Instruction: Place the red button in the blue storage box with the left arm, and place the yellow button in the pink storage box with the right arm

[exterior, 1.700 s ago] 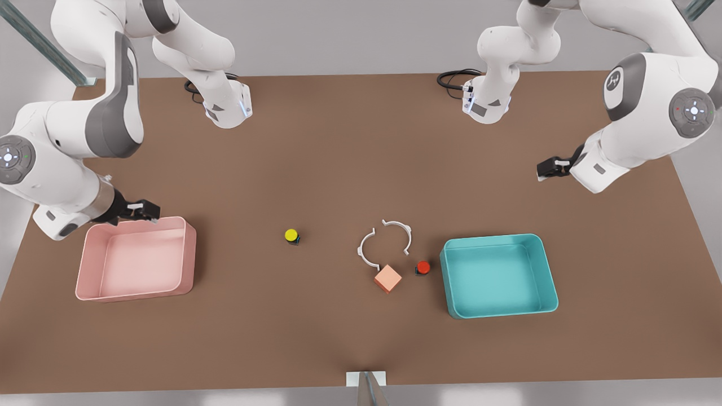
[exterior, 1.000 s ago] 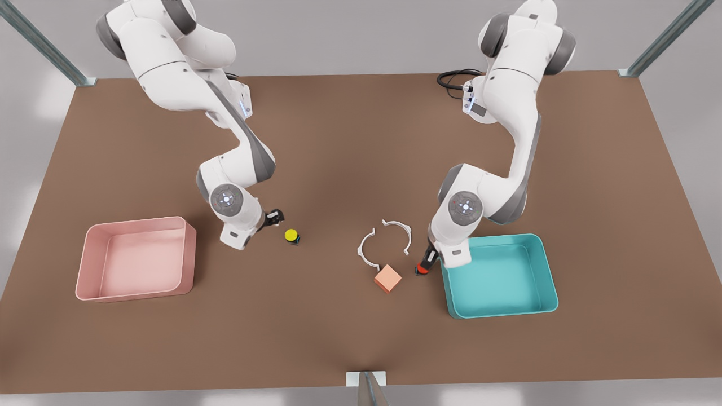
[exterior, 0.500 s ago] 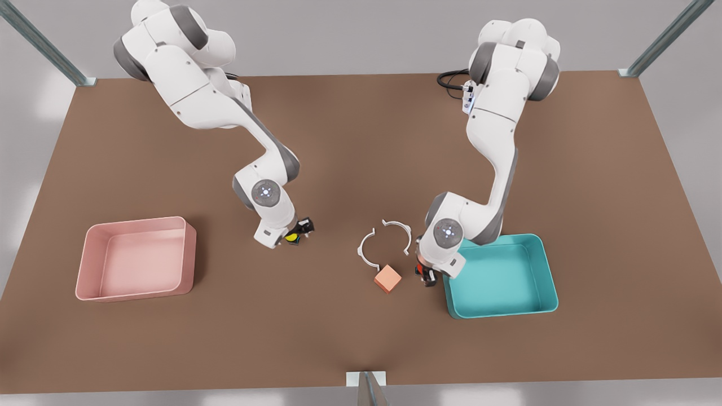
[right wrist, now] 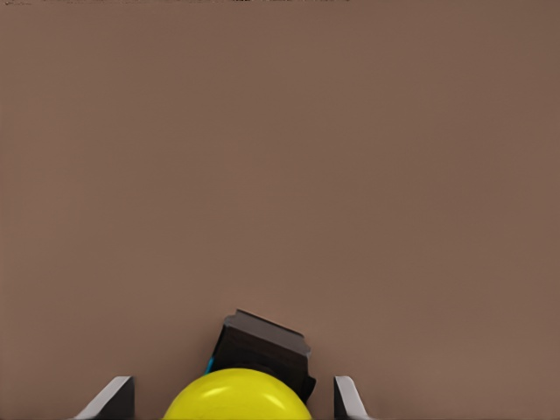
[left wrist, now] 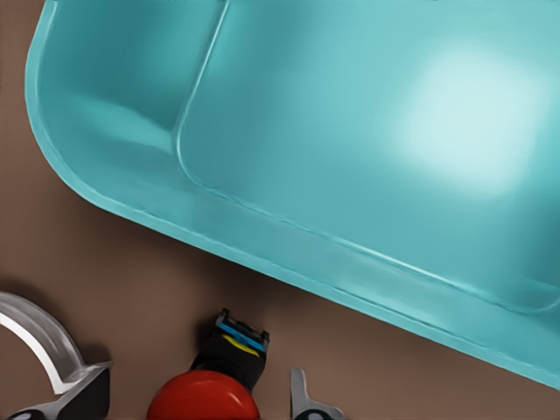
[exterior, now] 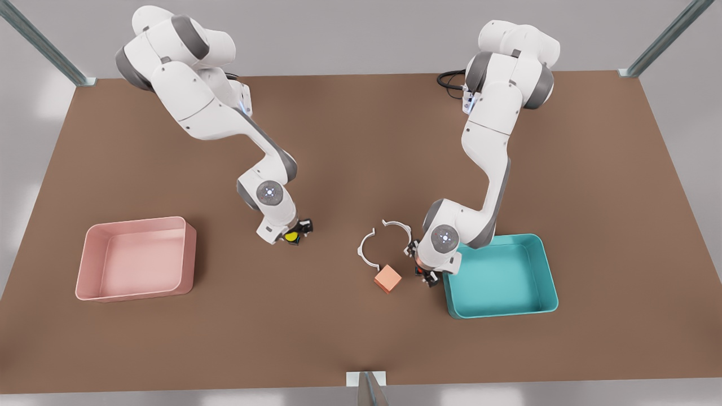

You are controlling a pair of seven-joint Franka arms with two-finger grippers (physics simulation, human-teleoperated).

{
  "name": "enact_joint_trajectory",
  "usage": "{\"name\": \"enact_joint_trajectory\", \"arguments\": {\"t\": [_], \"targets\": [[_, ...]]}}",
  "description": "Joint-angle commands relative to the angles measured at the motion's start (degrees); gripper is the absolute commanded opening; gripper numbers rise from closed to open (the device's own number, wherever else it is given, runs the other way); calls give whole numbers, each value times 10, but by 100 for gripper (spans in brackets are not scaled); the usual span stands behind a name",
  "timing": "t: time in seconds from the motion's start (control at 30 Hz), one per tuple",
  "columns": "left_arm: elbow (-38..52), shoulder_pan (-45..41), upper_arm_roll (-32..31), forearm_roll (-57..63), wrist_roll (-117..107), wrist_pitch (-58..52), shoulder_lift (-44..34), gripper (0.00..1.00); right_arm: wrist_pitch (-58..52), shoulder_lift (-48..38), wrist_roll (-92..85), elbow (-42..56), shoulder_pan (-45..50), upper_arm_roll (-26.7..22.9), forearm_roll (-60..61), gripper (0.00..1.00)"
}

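1. My left claw (exterior: pixel 427 274): down at the desk (exterior: pixel 361 141), just off the teal tray's near-centre wall. Fingers (left wrist: pixel 308 404) apart, one on either side of the red cap with a gap visible on each side; not clamped.

2. Red button (left wrist: pixel 203 398): round red cap on a small dark base, standing on the desk between my left fingers, just beside the blue storage box (exterior: pixel 499 276) and outside it. In the front view, mostly covered by my left wrist.

3. Blue storage box: shallow teal tray with rounded corners, toward the desk's near edge on the front view's right. Nothing inside.

4. My right claw (exterior: pixel 294 232): down at the desk's middle, left of centre in the front view. Fingers (right wrist: pixel 346 398) apart, straddling the yellow cap with bare desk showing on both sides; not clamped.

5. Yellow button (right wrist: pixel 236 395): yellow cap on a dark base, on the desk between my right fingers, well apart from the pink storage box (exterior: pixel 135 258).

6. Pink storage box: pale pink shallow tray toward the near edge on the front view's left. Nothing inside.

7. Salmon cube (exterior: pixel 387 278): on the desk near my left claw, apart from it.

8. White ring pieces (exterior: pixel 377 243): thin curved segments lying flat just behind the cube.
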Motion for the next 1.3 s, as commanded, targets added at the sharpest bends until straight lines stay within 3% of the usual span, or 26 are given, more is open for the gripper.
{"name": "enact_joint_trajectory", "arguments": {"t": [0.0, 0.07, 0.1, 0.13, 0.2, 0.47, 0.57, 0.63, 0.7, 0.83, 0.87, 0.9, 1.03, 1.17, 1.27], "targets": [[-7, 0, 0, -1, -84, 6, -1, 100, 38, 2, 102, -1, 0, 0, -9, 84], [-9, 0, 0, -1, -83, 6, -1, 95, 39, 5, 103, -1, -5, 0, -9, 81], [-9, 0, 0, 0, -82, 6, -2, 78, 38, 6, 103, -1, -6, 0, -10, 72], [-9, 0, 0, 1, -79, 6, -2, 70, 38, 6, 102, -1, -6, 0, -10, 68], [-8, 0, 0, 2, -78, 6, -2, 62, 33, 6, 102, -2, -6, -1, -10, 63], [-9, 2, 2, 2, -31, 2, -23, 48, 32, -5, 100, -1, -6, 0, -12, 52], [-20, 5, 2, 2, 31, -76, -89, 49, 26, -15, 96, 5, -8, 0, -13, 52], [-51, 36, 2, 2, 132, -152, -143, 49, -35, -27, 93, 37, -10, 6, -23, 52], [-52, 82, 2, 2, 253, -231, -168, 49, -40, -49, 22, 36, -62, 17, -25, 52], [-53, 134, 2, 13, 379, -232, -152, 49, -93, -54, -132, 49, -230, 114, -25, 52], [-53, 134, 8, 13, 415, -222, -141, 68, -97, -56, -167, 49, -275, 138, -25, 52], [-53, 134, 14, 13, 438, -221, -138, 100, -115, -57, -197, 49, -321, 167, -25, 52], [15, 155, 13, 14, 625, -275, -144, 100, -175, -66, -300, 27, -515, 273, -25, 52], [33, 155, 12, 13, 1311, -390, -284, 100, -170, -53, -442, 18, -615, 271, -25, 52], [9, 176, 10, 13, 1394, -422, -418, 100, -170, -7, -543, 45, -670, 264, -25, 53]]}}
